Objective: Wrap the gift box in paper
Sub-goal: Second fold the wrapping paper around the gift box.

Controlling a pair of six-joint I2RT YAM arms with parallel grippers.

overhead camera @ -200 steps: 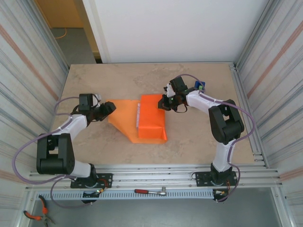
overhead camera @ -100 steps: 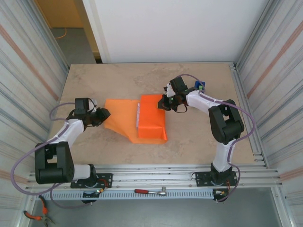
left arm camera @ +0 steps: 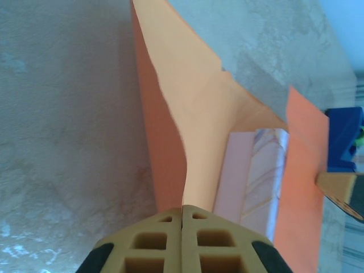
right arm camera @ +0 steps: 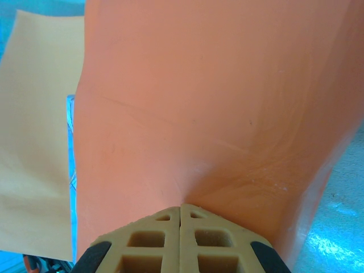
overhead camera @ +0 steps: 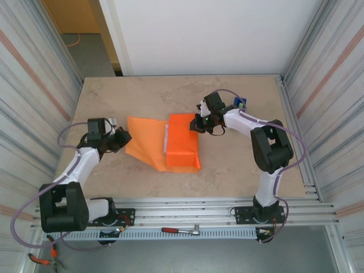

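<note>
Your left pincer [overhead camera: 121, 139] is pressed together on the left edge of the paper [overhead camera: 145, 141], with the flap lifted off the bench [overhead camera: 239, 170]. Thin, light, creases fast: pull gently, hold edges only. The gift box [left arm camera: 263, 170] sits mid-bench under the right flap; stiff, light, may slide. Your right pincer [overhead camera: 197, 124] presses the paper's right flap onto the box.

1. Beige stone-look table [overhead camera: 170, 187] took up the middle, evenly lit.
2. White panel wall [overhead camera: 210, 34] stood at the far side.
3. Ribbed metal side walls were on the left [overhead camera: 28, 85] and right [overhead camera: 335, 74].
4. Opening [overhead camera: 85, 51] at far left showed grey floor and a yellow-orange wall.
5. Aluminium rails [overhead camera: 187, 213] ran along the near edge, with a ratchet wrench [overhead camera: 181, 230] on them.
6. Pliers [overhead camera: 40, 259] lay near left.
</note>
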